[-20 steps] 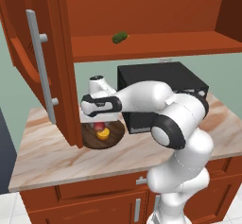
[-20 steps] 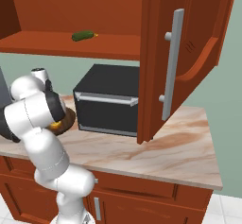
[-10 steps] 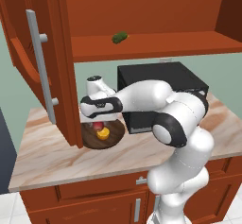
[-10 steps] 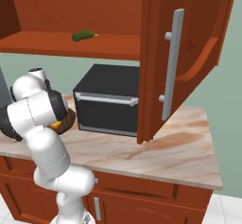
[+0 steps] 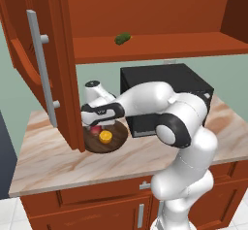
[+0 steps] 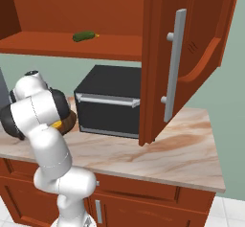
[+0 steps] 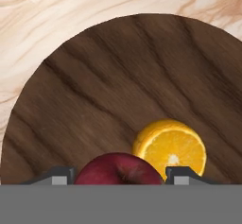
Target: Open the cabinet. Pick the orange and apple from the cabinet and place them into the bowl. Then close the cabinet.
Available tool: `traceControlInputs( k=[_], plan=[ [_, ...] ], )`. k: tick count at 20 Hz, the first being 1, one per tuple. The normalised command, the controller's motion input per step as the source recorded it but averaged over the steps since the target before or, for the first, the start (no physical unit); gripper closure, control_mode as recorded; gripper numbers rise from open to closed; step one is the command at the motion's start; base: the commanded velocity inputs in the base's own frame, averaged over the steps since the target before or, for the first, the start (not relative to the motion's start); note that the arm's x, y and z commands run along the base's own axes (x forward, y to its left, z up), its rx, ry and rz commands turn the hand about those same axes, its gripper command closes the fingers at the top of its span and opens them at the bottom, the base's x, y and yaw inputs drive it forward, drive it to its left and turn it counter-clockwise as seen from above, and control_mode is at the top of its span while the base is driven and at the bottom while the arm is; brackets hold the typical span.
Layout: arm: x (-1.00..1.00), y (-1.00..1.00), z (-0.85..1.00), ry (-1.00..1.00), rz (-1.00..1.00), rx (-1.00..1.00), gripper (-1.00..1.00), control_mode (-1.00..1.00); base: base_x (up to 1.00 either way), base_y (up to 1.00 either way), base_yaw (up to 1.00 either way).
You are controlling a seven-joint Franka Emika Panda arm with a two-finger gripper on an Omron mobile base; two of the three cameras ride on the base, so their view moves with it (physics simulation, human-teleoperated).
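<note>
Cabinet (image 5: 58,54) reddish-brown, both doors swung open, grey bar handles. Dark wood-grain bowl (image 7: 118,76) sits on the marble bench. Orange (image 7: 171,147), cut face showing, lies in the bowl, the dark-red apple (image 7: 118,171) held between the fingers beside it.

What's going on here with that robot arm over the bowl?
The pincer is over the bowl on the counter, its fingers on either side of the apple. The orange already lies in the bowl beside it. The cabinet is open, with a small green vegetable on its shelf. Closing the doors is not yet done.
</note>
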Motion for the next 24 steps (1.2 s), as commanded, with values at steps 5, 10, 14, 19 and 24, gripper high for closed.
traceControlInputs(
  k=[5,10,14,19,24],
  plan=[
    [0.00,0.09,-0.08,0.00,0.00,0.01,1.00,-1.00,0.00,0.00,0.00],
    [0.01,0.00,-0.12,-0.04,0.00,-0.01,-1.00,-1.00,0.00,0.00,0.00],
    [0.09,0.00,-0.14,-0.07,0.00,0.00,-1.00,-1.00,0.00,0.00,0.00],
    [0.05,0.00,-0.04,-0.05,0.00,0.00,-1.00,-1.00,0.00,0.00,0.00],
    [0.00,0.00,0.34,-0.14,0.00,0.00,-1.00,-1.00,0.00,0.00,0.00]
  ],
)
